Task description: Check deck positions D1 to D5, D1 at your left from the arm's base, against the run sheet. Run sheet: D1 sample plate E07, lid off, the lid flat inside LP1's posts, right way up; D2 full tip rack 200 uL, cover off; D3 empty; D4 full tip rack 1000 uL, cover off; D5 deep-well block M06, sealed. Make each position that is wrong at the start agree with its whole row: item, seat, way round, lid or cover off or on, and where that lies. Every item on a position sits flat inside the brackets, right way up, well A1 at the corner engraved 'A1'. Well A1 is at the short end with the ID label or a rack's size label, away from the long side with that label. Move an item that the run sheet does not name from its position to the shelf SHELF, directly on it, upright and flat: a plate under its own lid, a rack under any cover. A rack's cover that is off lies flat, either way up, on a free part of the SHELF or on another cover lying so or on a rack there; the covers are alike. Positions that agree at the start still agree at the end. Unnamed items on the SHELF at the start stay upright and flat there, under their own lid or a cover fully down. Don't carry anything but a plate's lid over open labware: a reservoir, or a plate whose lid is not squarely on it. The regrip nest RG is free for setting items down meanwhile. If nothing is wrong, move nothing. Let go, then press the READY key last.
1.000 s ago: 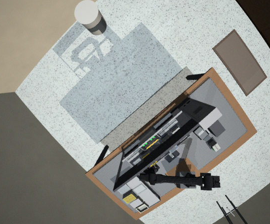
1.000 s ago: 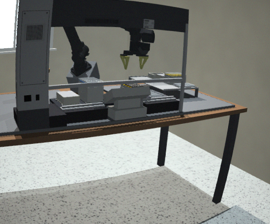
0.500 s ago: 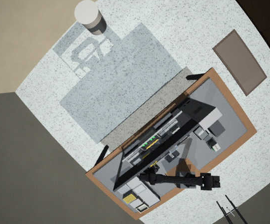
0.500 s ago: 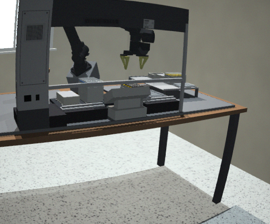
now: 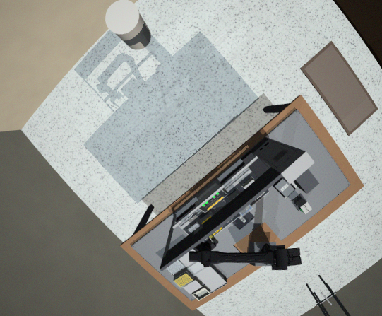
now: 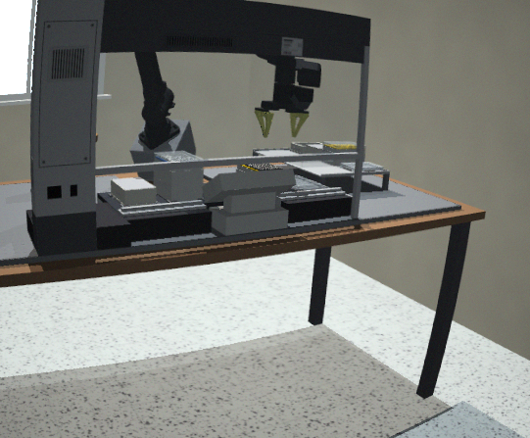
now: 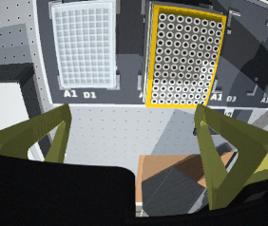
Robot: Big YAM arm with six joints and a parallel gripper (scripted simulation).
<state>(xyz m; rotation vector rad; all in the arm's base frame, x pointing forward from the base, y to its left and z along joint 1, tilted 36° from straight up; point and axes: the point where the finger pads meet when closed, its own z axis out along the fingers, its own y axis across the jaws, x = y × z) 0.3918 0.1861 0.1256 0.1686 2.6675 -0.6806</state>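
Observation:
My gripper [image 6: 282,122] hangs high above the deck, fingers wide open and empty; its yellow-green fingers also show in the wrist view [image 7: 135,143]. Below it in the wrist view, a clear sample plate [image 7: 85,45] with no lid sits in the brackets at D1. A yellow-framed tip rack [image 7: 183,55] with its cover off sits at D2, its holes filled with tips. Position D3 [image 7: 248,61] at the right edge looks bare as far as I can see. D4 and D5 are outside the wrist view.
The black gantry frame [image 6: 208,24] spans the deck beside the arm. A grey tower [image 6: 66,112] stands at one end. White blocks [image 6: 178,177] and a stepped housing [image 6: 249,200] sit along the deck. A shelf [image 6: 335,158] holds flat items and a yellow rack [image 5: 183,280].

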